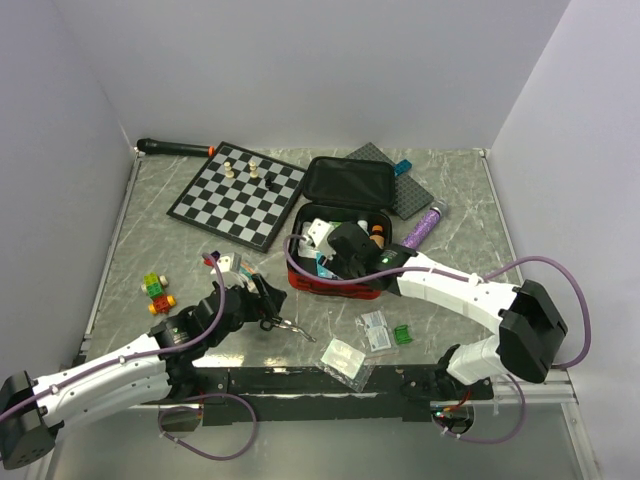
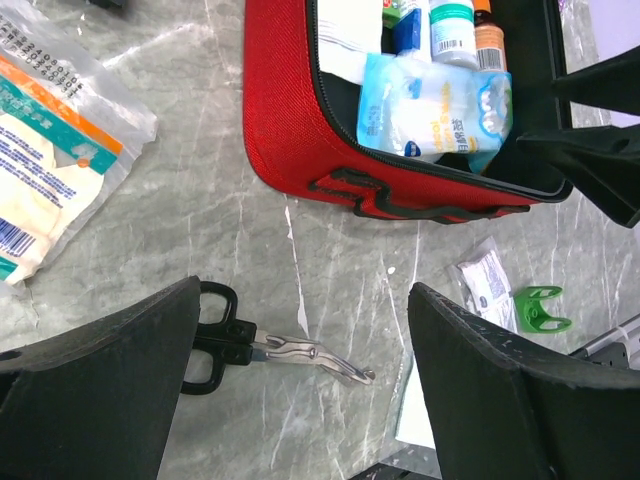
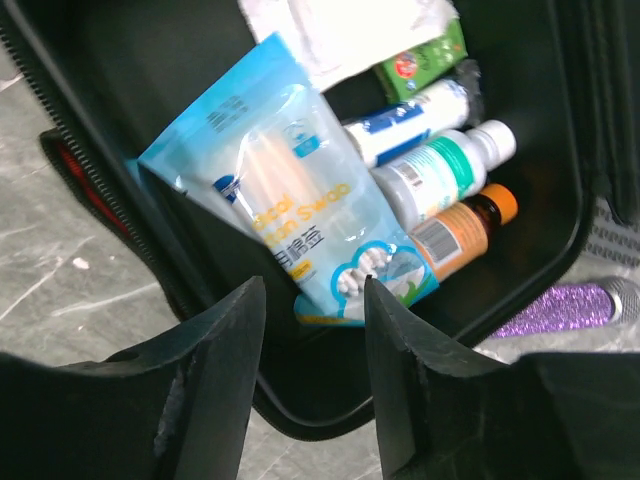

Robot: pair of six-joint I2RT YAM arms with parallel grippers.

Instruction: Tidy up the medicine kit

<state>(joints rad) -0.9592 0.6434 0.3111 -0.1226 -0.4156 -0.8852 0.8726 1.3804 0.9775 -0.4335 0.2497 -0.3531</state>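
Right wrist: medicine kit (image 3: 140,60) lies open under the right gripper (image 3: 312,292).

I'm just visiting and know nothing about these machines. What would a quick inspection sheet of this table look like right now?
Surface: grey marbled tabletop, crowded.
Job's things: red medicine kit lies open; swab bag and bottles inside.
Clutter: chessboard, scissors, purple tube, toy blocks, sachets and green clip lie outside the kit.
Grippers: left gripper open over the scissors; right gripper open over the swab bag.
Cables: purple cables loop off both arms.
Surroundings: plain white walls on three sides.
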